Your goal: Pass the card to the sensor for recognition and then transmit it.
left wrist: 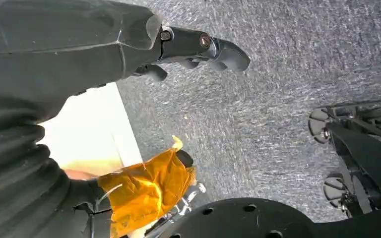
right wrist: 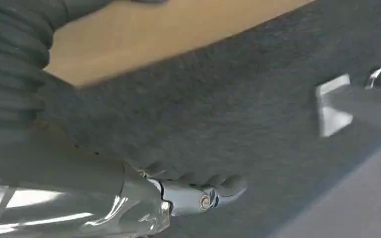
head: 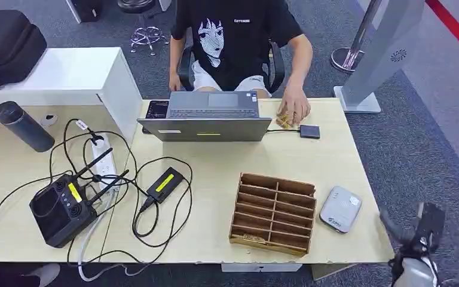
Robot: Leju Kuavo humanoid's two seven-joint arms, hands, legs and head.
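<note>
Right hand [head: 415, 230] beside table edge [head: 370, 185], empty

The room was bright and the light was even. The table [head: 311, 155] had only soft, small shadows. The right wrist view was blurry, as if smeared. In the left wrist view a white panel [left wrist: 87, 144] glared, and the left hand [left wrist: 198, 47] looked dark.

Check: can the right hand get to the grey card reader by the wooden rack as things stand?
Probably yes. The right hand sits off the table's right edge, and the grey card reader lies near that edge with nothing between; the wooden rack stands on its far side.
</note>
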